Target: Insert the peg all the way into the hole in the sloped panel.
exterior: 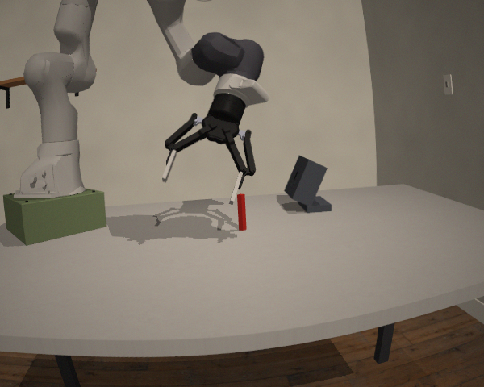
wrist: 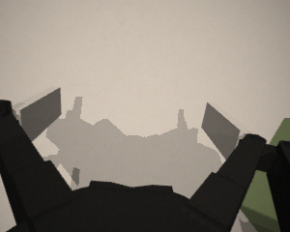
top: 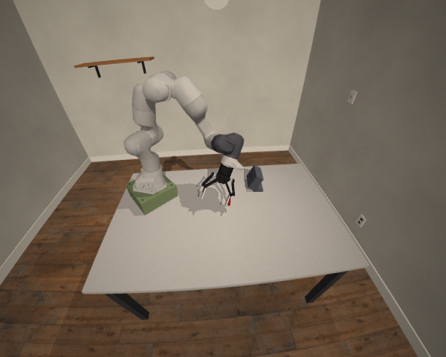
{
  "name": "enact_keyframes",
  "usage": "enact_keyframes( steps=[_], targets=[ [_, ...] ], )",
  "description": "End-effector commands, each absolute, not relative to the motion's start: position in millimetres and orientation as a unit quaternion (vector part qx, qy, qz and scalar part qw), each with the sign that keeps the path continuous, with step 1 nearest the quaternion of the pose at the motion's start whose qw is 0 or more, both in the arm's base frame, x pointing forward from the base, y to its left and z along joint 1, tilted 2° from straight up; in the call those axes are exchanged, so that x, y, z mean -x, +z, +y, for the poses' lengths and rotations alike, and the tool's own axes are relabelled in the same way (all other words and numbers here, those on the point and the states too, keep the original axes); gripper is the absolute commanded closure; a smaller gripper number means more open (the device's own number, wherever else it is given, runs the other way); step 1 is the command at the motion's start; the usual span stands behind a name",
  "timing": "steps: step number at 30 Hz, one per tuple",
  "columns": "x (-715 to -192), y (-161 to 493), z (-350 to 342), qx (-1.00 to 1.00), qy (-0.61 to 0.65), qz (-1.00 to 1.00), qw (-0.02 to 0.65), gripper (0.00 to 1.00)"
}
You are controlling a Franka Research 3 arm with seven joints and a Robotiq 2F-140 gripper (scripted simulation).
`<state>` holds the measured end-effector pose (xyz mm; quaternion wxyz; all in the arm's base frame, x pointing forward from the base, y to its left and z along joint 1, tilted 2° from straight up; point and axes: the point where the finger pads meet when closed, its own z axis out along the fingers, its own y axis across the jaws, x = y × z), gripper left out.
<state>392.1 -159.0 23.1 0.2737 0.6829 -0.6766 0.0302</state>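
Red and upright, the peg (exterior: 242, 211) stands just outside one fingertip of our wide-open, empty gripper (exterior: 198, 190), not between them.

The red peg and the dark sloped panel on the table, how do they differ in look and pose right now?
The peg is a slim, bright red cylinder; the sloped panel is a broad, dark grey block on a small foot.
The peg stands upright; the panel leans back at a tilt.
The peg stands just beside one pale fingertip of the open gripper; the panel stands apart, further from the arm's base.
Both rest on the table, untouched.
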Motion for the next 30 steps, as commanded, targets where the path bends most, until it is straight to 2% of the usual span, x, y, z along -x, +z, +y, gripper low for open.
enact_keyframes(
  steps=[1,8,10,15,30],
  targets=[
    [-413,19,-127,-0.621,0.026,-0.762,0.183,0.00],
    [-452,40,-105,-0.516,0.008,-0.853,0.076,0.00],
    [-452,40,-105,-0.516,0.008,-0.853,0.076,0.00],
    [-483,61,-102,-0.407,-0.002,-0.913,-0.018,0.00],
    [-480,53,-98,-0.401,-0.008,-0.916,-0.021,0.00]
  ],
)
